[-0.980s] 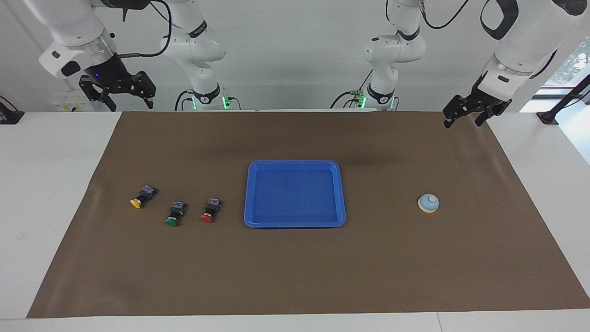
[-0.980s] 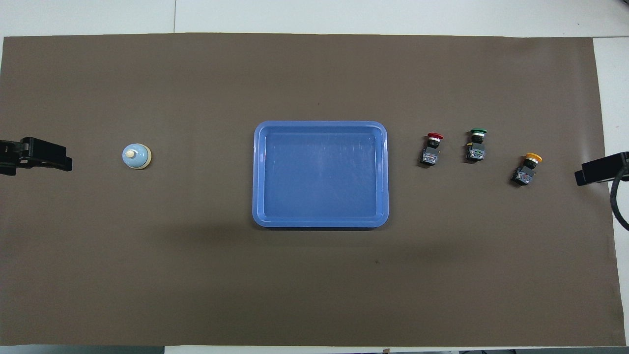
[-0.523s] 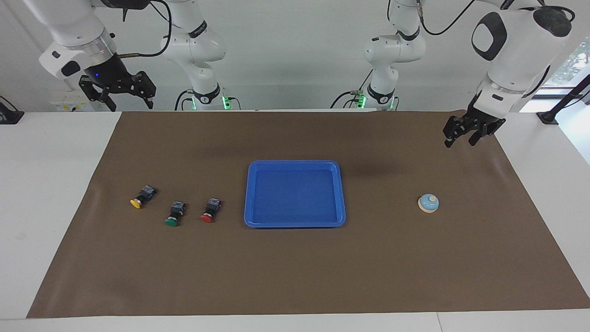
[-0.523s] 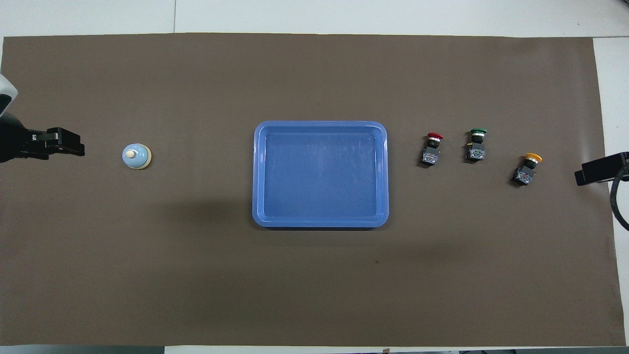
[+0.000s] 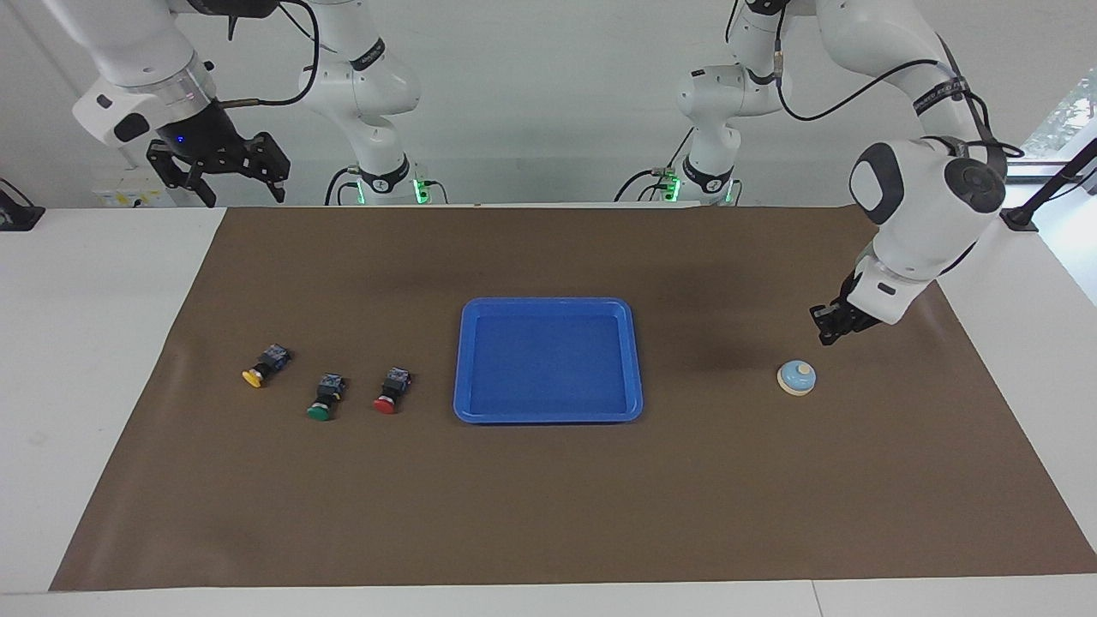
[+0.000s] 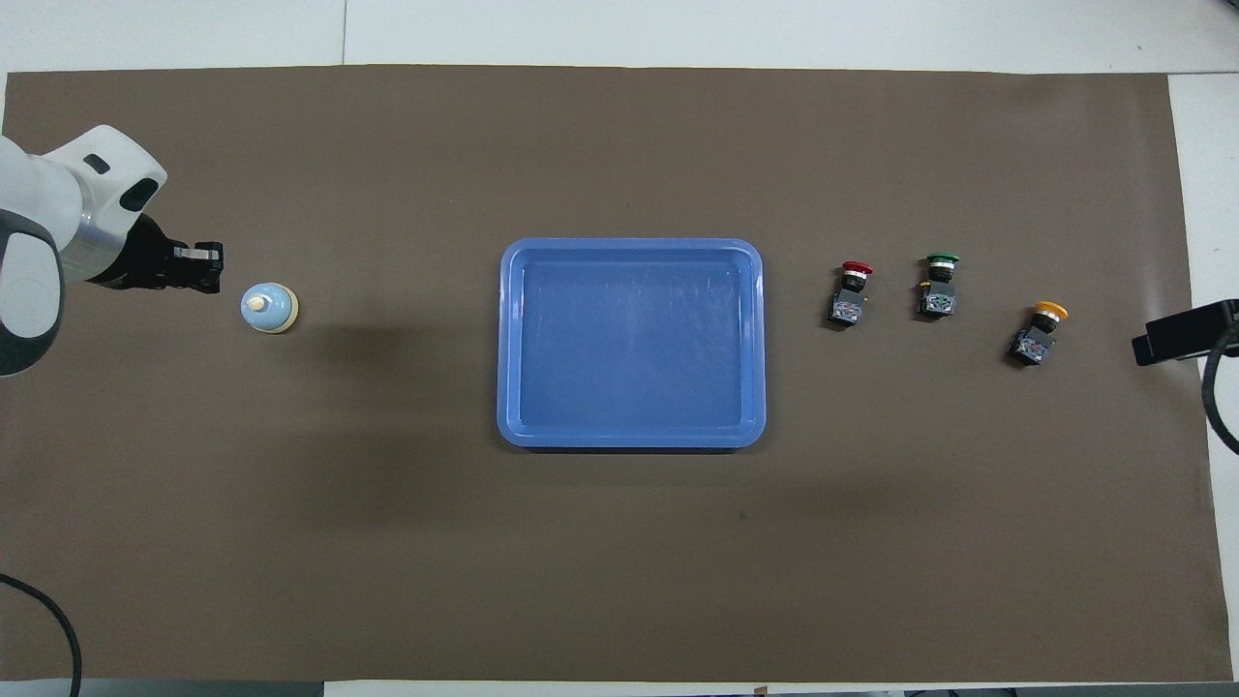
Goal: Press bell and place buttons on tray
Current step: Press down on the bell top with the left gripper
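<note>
Bell (image 5: 796,378): small light-blue dome with cream knob, standing on the brown mat (image 5: 548,480) toward the left arm's end of the table, about midway between the mat's robot-side edge and its other long edge; unmoved since a second ago
Change since a second ago: left gripper (image 5: 828,326) has come away from the middle of the mat's edge at the left arm's end and down toward the bell; its fingers, spread then, are now pressed together on nothing
Left gripper against bell: in the air over the mat just beside the bell, on the bell's side away from the robots and slightly toward the left arm's end; a clear gap, no touch
Right gripper (image 5: 230,176): waits up over the middle of the mat's edge at the right arm's end, fingers spread, same as before
Tray (image 5: 467,360): blue, mid-mat, nothing in it
Buttons: yellow button (image 5: 264,365), green button (image 5: 325,398), red button (image 5: 391,390) lie on the mat between the tray and the right arm's end, red one nearest the tray, none shifted
</note>
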Action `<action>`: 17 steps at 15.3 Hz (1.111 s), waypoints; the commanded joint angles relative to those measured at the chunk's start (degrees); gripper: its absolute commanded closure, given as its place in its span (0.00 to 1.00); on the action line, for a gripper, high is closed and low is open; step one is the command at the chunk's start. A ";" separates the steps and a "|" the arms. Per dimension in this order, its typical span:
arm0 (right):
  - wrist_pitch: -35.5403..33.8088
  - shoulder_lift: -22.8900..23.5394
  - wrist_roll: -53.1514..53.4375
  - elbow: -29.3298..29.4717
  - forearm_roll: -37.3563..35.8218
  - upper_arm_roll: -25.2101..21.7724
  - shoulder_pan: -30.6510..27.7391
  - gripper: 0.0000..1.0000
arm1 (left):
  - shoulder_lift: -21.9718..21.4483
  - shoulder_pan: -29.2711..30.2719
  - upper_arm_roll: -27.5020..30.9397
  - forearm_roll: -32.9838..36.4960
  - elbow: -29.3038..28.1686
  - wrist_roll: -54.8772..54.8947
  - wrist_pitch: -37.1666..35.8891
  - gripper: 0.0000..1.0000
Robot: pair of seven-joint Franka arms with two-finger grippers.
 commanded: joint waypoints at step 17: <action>-0.26 -0.89 -0.94 -0.87 -0.09 0.42 -0.51 0.00 | 2.73 0.26 0.05 -0.09 -13.58 1.18 18.90 1.00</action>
